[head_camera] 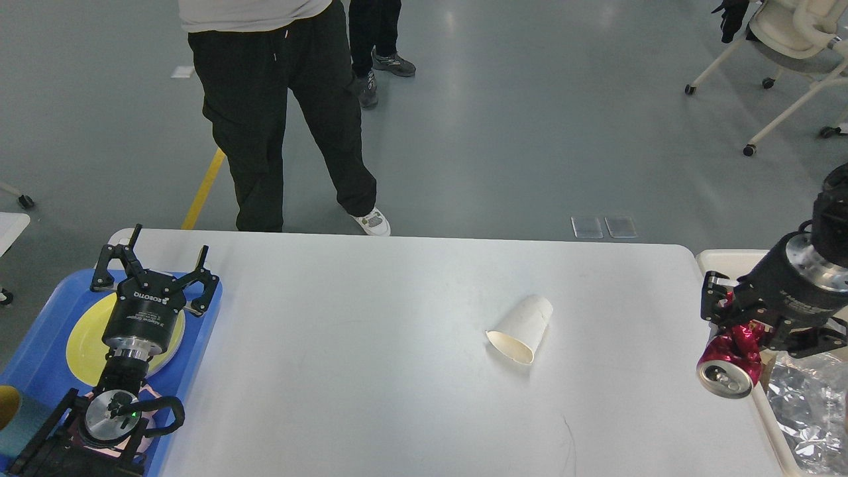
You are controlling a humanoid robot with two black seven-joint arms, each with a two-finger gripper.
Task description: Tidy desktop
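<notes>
The white desktop (371, 371) fills the middle of the head view. A crumpled white paper cup (521, 328) lies on its side right of centre, mouth toward me. My left gripper (169, 242) is open and empty above the blue tray (199, 338) at the desktop's left edge. My right gripper (732, 344) is shut on a crushed red drink can (729, 368) and holds it in the air at the desktop's right edge, beside the beige bin (725, 260).
A yellow plate (83, 344) lies on the blue tray under my left arm. The beige bin holds crinkled silver foil (811, 397). A person in black trousers (285, 119) stands just beyond the far edge. Wheeled chairs (788, 40) stand at the far right.
</notes>
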